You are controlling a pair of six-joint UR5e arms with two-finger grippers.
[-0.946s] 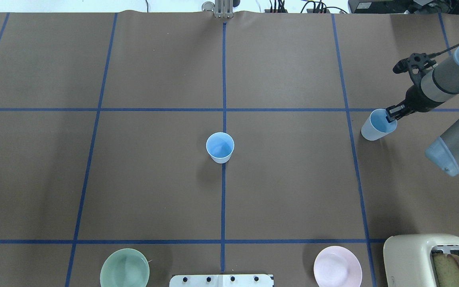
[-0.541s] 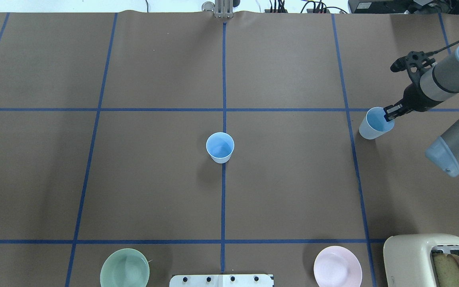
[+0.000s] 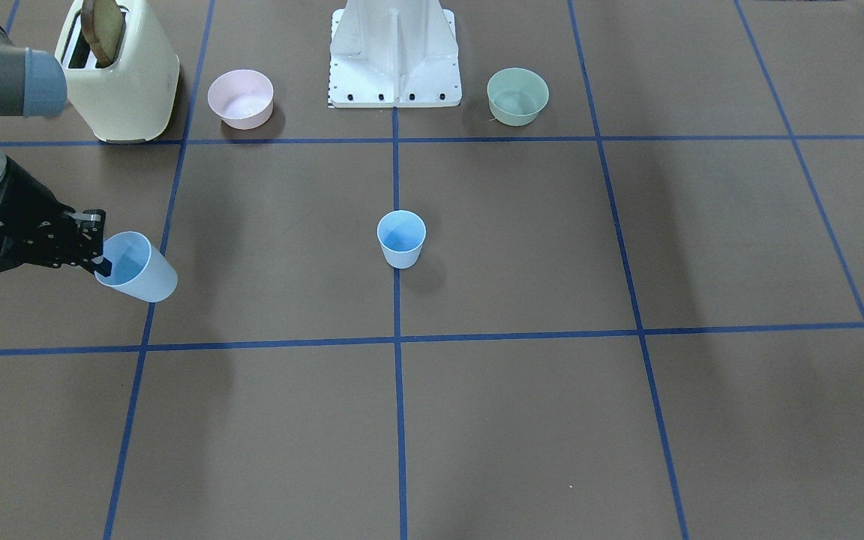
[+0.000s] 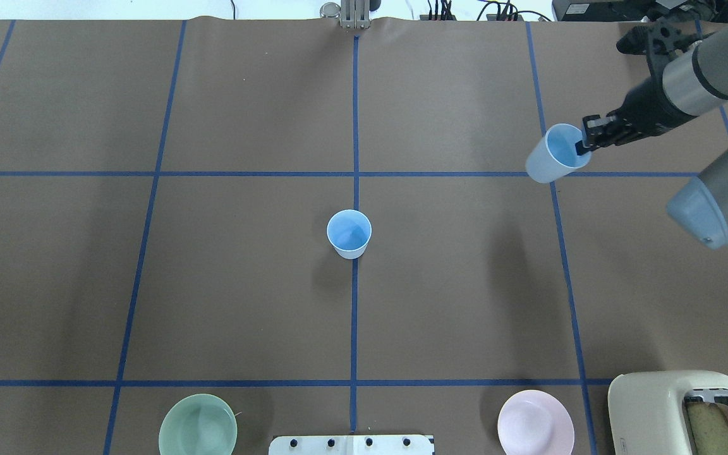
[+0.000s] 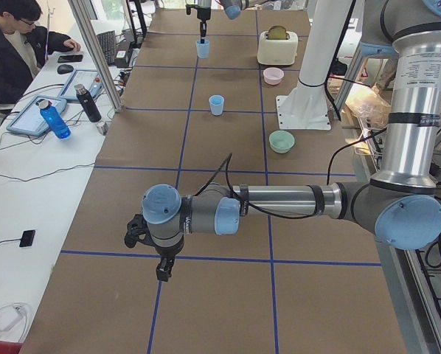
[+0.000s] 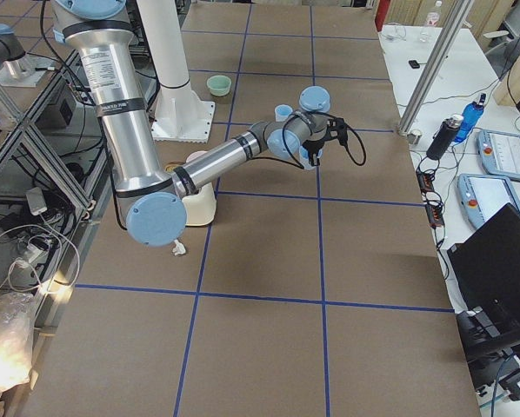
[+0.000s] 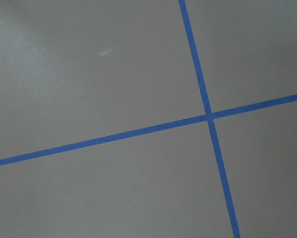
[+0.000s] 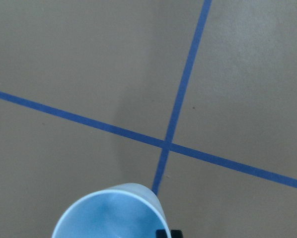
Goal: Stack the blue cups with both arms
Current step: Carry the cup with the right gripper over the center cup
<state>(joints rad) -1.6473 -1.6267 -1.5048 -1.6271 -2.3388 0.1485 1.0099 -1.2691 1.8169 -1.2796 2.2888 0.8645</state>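
One blue cup (image 4: 349,232) stands upright alone at the table's middle, on the centre tape line, and shows in the front view (image 3: 401,238) too. My right gripper (image 4: 585,144) is shut on the rim of the second blue cup (image 4: 552,157), one finger inside it. It holds the cup tilted above the table at the right. The front view shows this cup (image 3: 137,270) and the gripper (image 3: 99,253); the right wrist view shows the cup's rim (image 8: 111,213). My left gripper (image 5: 164,269) shows only in the exterior left view, over bare table, far from both cups; it is open.
A cream toaster (image 4: 680,411) with a bread slice stands at the near right. A pink bowl (image 4: 535,422) and a pale-green bowl (image 4: 198,424) flank the white base pedestal (image 3: 394,52). A person sits at a desk (image 5: 29,110) beside the table.
My right gripper has lifted its blue cup off the table and carried it toward the middle. The centre cup has not moved.
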